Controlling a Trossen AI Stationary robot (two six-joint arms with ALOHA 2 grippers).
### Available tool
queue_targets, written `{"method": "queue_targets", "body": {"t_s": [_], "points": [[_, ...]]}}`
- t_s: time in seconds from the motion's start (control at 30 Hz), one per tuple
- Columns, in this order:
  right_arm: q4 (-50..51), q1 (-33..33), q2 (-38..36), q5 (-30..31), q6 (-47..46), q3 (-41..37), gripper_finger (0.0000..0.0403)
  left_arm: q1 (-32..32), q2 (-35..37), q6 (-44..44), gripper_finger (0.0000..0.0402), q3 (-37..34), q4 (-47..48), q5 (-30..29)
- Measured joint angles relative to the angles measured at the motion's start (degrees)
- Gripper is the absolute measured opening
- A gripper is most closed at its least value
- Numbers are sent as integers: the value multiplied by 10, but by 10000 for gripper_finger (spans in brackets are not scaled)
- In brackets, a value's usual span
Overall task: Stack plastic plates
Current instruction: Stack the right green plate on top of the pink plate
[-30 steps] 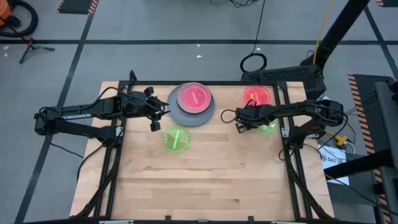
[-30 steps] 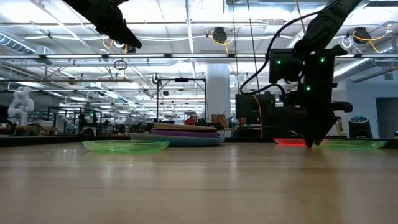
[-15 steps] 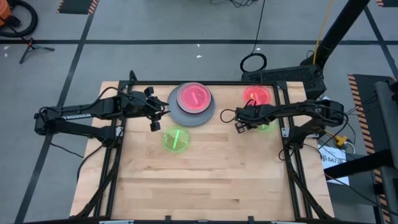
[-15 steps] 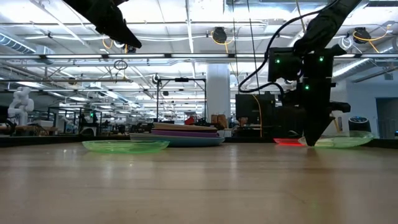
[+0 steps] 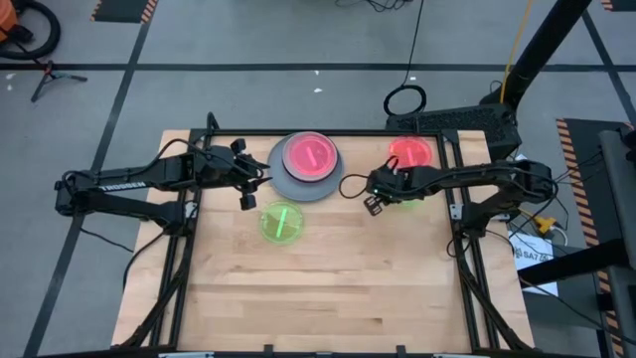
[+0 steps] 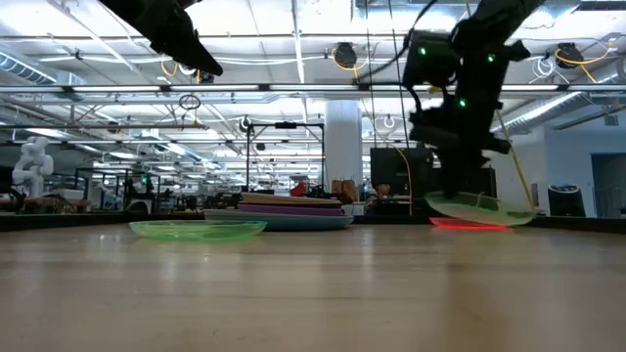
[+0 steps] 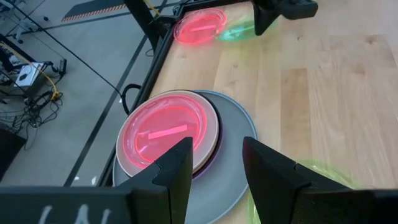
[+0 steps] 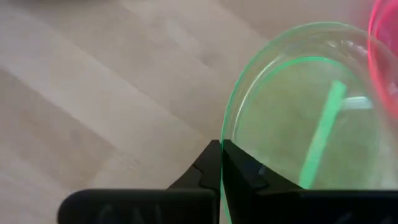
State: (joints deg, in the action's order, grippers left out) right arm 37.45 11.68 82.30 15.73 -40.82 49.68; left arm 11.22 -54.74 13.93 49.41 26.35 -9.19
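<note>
A stack of plastic plates stands at the table's far middle, a large grey one at the bottom and a pink-red one on top. A green plate lies flat on the table in front of the stack. Another red plate lies at the far right. My right gripper is shut on a second translucent green plate, which hangs above the table. My left gripper hovers open above the stack's near left side. My right gripper pinches the green plate's rim between its two fingers, which come from above, pointing down. The plate is lifted clear of the table and tilts, its free side lower than the held side.
The table's near half is bare wood. Metal frame rails run along the table's edges. The red plate at the far right lies close behind the lifted green one.
My right gripper has shut on the rim of the green plate at the right, lifted it clear of the table and gone a little toward the table's left edge, toward the stack. The plate, flat on the table before, now hangs tilted.
</note>
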Motion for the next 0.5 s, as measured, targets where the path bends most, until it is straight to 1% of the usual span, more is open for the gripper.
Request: {"method": "queue_targets", "body": {"t_s": [0.13,0.3,0.5], "points": [[-11,-18,0,8,50,38,1,0,0,3,147,0,0,0],[-56,-31,4,8,127,79,1,0,0,6,147,0,0,0],[-60,-31,39,9,202,156,1,0,0,6,147,0,0,0]]}}
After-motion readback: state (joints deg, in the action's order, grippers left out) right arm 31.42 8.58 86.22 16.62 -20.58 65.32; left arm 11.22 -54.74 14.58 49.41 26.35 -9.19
